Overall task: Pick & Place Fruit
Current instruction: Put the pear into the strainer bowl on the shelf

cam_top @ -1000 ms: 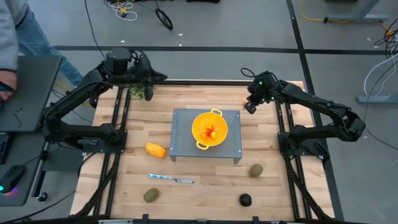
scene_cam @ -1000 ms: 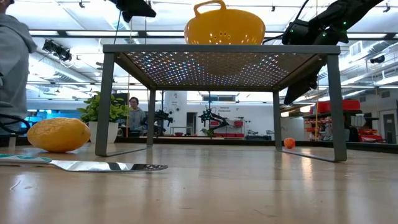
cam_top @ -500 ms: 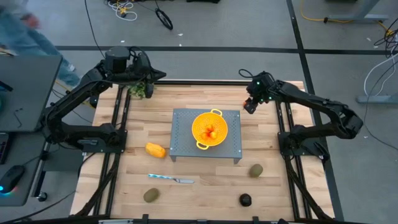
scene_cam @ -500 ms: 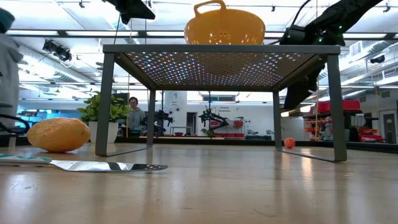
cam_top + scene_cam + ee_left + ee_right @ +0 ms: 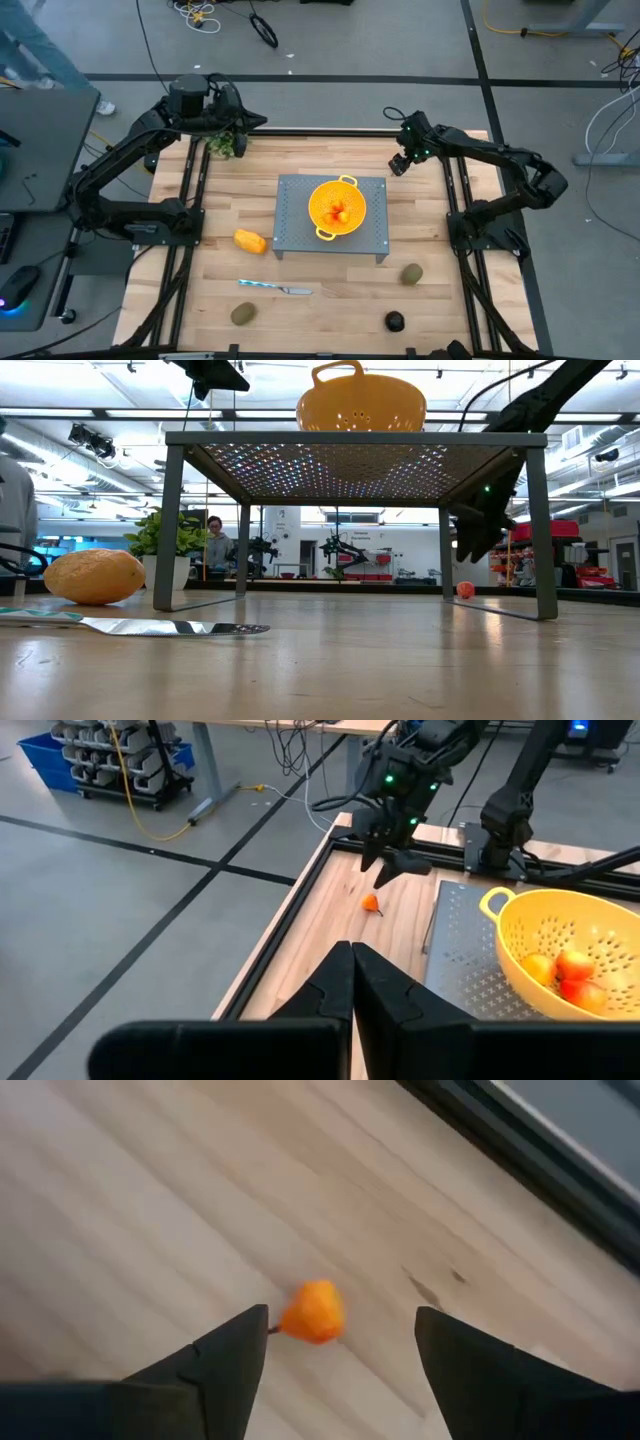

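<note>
Fruit: small orange ball (image 5: pixel 313 1311) lies on the table near its far right corner, beside the rack (image 5: pixel 287 215) | right gripper (image 5: pixel 340 1345) spread just above it | left gripper (image 5: pixel 352 982) pressed together, waiting at far left | advice: lower squarely, close gently, or it may roll

My left end effector (image 5: pixel 352 982) has its two dark fingers pressed tight together, holding nothing. Straight ahead of it, on the wooden tabletop (image 5: pixel 320 935), sits a tiny orange ball (image 5: pixel 371 904). The right end effector (image 5: pixel 392 860) hangs just above that ball, a bit farther away from me. Off to one side ahead is a yellow colander (image 5: pixel 560 935) with little fruit (image 5: pixel 560 967) inside, standing on a gray metal rack (image 5: pixel 460 965).
</note>
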### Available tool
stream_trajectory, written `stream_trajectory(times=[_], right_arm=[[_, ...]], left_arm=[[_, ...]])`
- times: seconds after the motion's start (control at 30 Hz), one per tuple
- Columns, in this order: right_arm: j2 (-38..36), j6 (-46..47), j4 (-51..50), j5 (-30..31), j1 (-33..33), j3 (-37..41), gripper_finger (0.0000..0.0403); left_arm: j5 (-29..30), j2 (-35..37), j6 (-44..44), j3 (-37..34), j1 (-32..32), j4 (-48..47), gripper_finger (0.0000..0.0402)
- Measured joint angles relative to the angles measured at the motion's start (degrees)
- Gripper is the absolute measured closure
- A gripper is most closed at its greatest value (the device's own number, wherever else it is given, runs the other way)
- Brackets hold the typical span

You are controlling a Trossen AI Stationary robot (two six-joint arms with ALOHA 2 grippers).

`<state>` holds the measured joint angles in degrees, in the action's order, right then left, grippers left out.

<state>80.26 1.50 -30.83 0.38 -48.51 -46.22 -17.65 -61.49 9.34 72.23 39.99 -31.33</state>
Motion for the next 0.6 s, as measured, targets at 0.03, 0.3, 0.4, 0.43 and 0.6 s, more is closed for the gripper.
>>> stream_trajectory(times=[0.03,0.3,0.4,0.43,0.6], right_arm=[[0.6,1.4,0.0,0.0,-0.4,0.0,0.0139],[4.2,12.4,0.1,-0.5,-1.0,0.0,0.0139],[5.4,14.3,0.2,-0.5,-0.6,0.0,0.0139],[5.6,14.7,0.2,-0.4,-0.5,0.0,0.0139],[6.1,15.0,0.8,1.0,-0.2,0.0,0.0139]], left_arm=[[0.0,0.0,-0.1,0.0,0.0,0.0,0.0398],[0.0,0.0,-0.9,0.0,0.0,0.0,0.0396],[0.0,0.0,-1.2,0.0,0.0,0.0,0.0397],[0.0,0.0,-1.2,0.0,0.0,0.0,0.0396],[0.2,0.0,-1.4,0.0,0.0,0.1,0.0395]])
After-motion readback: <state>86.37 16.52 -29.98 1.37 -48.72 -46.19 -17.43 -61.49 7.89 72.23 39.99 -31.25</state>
